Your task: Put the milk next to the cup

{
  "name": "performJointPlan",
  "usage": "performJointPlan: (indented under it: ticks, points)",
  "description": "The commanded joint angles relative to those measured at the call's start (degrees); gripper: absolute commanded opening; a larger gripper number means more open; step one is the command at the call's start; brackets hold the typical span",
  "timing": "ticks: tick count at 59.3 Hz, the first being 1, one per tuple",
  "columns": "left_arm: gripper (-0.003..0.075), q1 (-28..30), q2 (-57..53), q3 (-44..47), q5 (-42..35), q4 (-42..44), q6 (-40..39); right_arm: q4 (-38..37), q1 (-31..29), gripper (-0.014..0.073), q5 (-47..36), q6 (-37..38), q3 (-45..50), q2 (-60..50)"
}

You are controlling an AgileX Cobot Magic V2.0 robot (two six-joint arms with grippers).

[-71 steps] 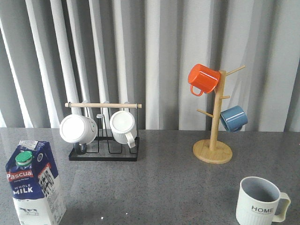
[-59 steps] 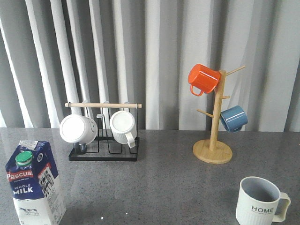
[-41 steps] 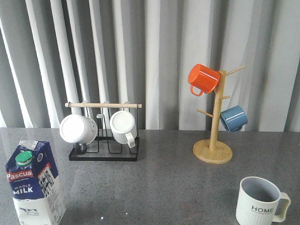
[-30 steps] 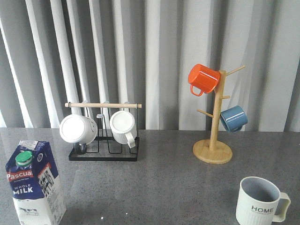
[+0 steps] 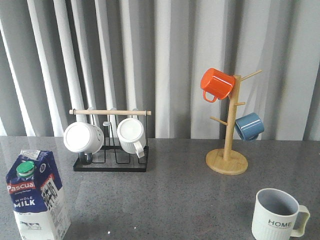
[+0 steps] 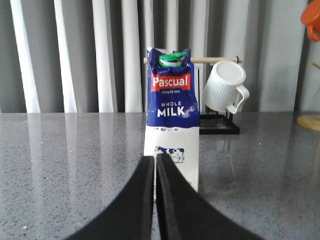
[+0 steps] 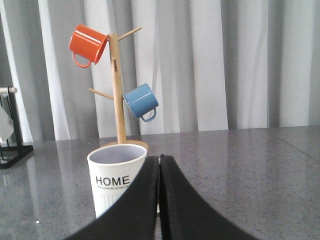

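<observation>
The milk (image 5: 37,197) is a tall blue-and-white carton with a green cap, upright at the table's front left. In the left wrist view the milk (image 6: 171,110) stands just beyond my left gripper (image 6: 155,159), whose black jaws are shut with nothing between them. The cup (image 5: 277,215) is a pale ribbed mug lettered "HOME" at the front right. In the right wrist view the cup (image 7: 116,180) stands upright close behind my right gripper (image 7: 159,159), also shut and empty. Neither gripper shows in the front view.
A black wire rack (image 5: 111,164) with a wooden bar holds two white mugs (image 5: 83,137) at the back left. A wooden mug tree (image 5: 227,150) carries an orange mug (image 5: 216,84) and a blue mug (image 5: 249,126) at the back right. Grey curtains hang behind the table.
</observation>
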Motion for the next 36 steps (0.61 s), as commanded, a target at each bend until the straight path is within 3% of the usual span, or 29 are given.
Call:
performJointPlan:
  ticks: [1, 13, 22, 30, 36]
  points:
    - [-0.0006, 0.1, 0.6, -1.1, -6.8, -1.1, -4.7, 2.7, -0.3, -0.0006, -5.4, 0.7, 0.5, -0.6]
    - [-0.0006, 0.1, 0.6, -1.1, -12.4, -1.0, -15.3, 9.0, -0.3, -0.0006, -5.3, 4.0, 0.4, -0.6]
    - [0.0007, 0.1, 0.6, -2.7, -14.3, -0.9, -24.9, 8.4, -0.3, 0.0014, -2.8, 3.2, -3.5, -0.6]
    - [0.0039, 0.1, 0.6, -6.6, -13.7, -0.8, -30.1, 6.3, -0.3, 0.0099, 3.0, -0.5, -10.8, 0.5]
    - [0.0082, 0.1, 0.6, -9.4, -12.1, -0.8, -32.8, 5.8, -0.3, 0.0220, 5.8, -1.3, -16.2, 3.6]
